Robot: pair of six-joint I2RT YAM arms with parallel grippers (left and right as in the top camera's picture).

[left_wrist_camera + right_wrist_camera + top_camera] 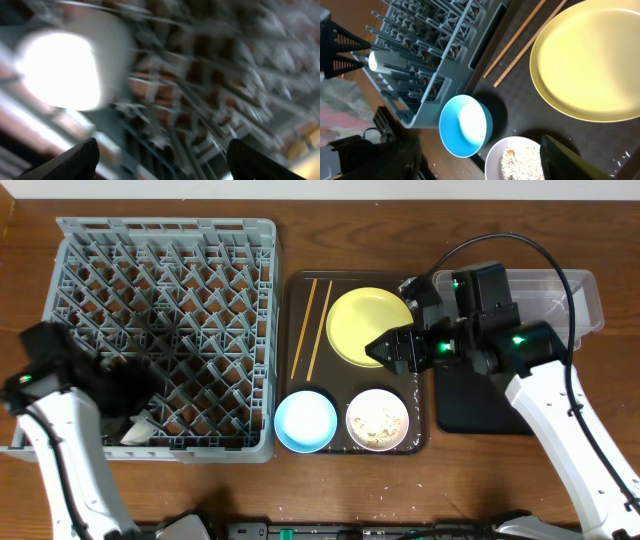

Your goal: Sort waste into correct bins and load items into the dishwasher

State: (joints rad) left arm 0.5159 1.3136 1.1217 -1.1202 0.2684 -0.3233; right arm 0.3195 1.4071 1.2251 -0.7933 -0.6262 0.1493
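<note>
The grey dish rack (pixel 165 330) stands at the left. A small white cup (pixel 138 430) lies in its near-left corner; it shows blurred in the left wrist view (pixel 57 70). My left gripper (pixel 130 400) hovers over that corner, open and empty (pixel 160 162). The dark brown tray (pixel 420 435) holds two chopsticks (pixel 310 325), the yellow plate (pixel 365 325), the light blue bowl (pixel 305 421) and the beige bowl (pixel 377 420) with rice-like crumbs (pixel 520 165). My right gripper (pixel 385 348) is open and empty above the plate's right edge (pixel 480 160). The snack wrapper is not in view.
The clear tub (pixel 570 300) stands at the far right and the black tray (pixel 470 405) lies in front of it, both partly under my right arm. Bare wooden table (pixel 200 490) runs along the front edge.
</note>
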